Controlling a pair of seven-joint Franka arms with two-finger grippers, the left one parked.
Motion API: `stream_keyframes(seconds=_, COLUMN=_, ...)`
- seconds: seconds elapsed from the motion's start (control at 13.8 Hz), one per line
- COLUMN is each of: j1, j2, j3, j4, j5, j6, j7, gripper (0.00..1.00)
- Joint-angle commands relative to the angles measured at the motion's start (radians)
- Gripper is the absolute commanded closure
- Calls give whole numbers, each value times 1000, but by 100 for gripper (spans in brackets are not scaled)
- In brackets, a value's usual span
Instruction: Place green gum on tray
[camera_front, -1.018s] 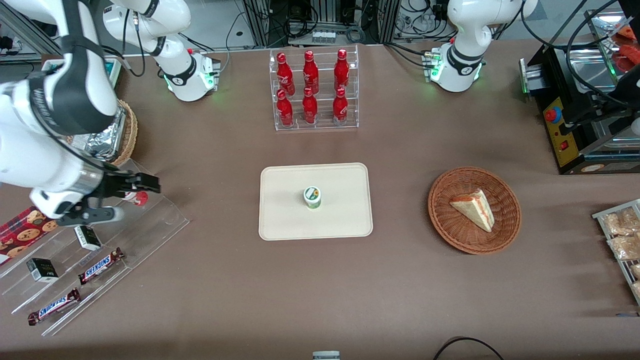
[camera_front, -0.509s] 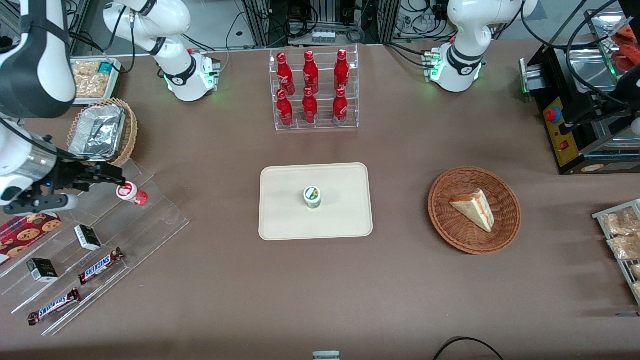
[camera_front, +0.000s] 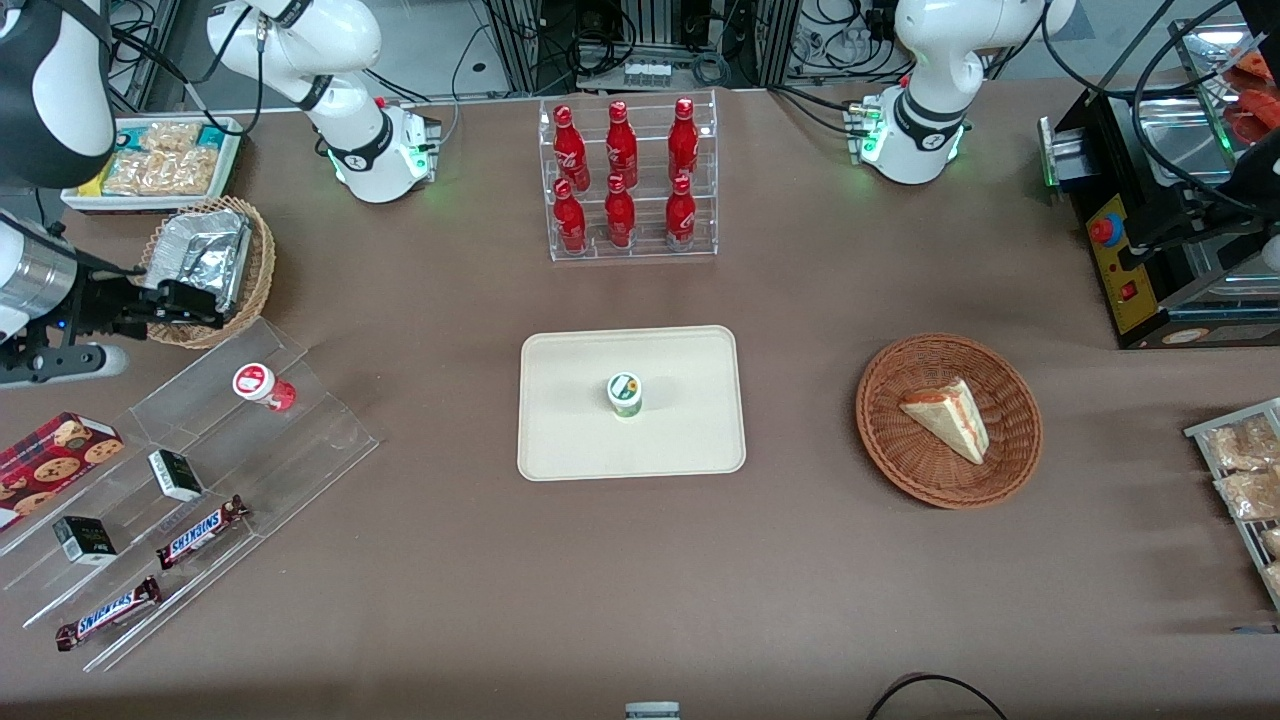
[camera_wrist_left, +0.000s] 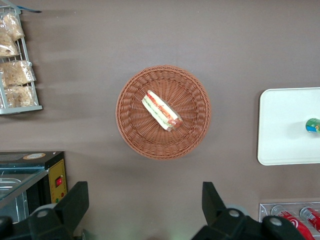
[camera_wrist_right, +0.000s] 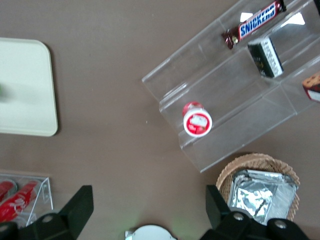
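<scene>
Jaws spread wide and empty on the gripper (camera_front: 195, 304), high over the foil-lined basket (camera_front: 205, 270) at the working arm's end of the tabletop (camera_front: 450, 580). Just beside and below, the red canister (camera_front: 256, 384) on the clear stepped rack (camera_front: 300, 420); well apart toward the middle, the green gum (camera_front: 625, 393) upright on the tray (camera_front: 560, 440). Task apparently complete. Little risk left: perhaps clipping basket or rack through a low swing. Legible: "SNICKERS" on two bars (camera_front: 202, 531).
</scene>
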Motion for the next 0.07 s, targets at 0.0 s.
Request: stream_keyframes(seconds=0.0, j1=-15, j2=-17, j3=16, j4=10, j5=-39, j6=-40, j7=-2, gripper=0)
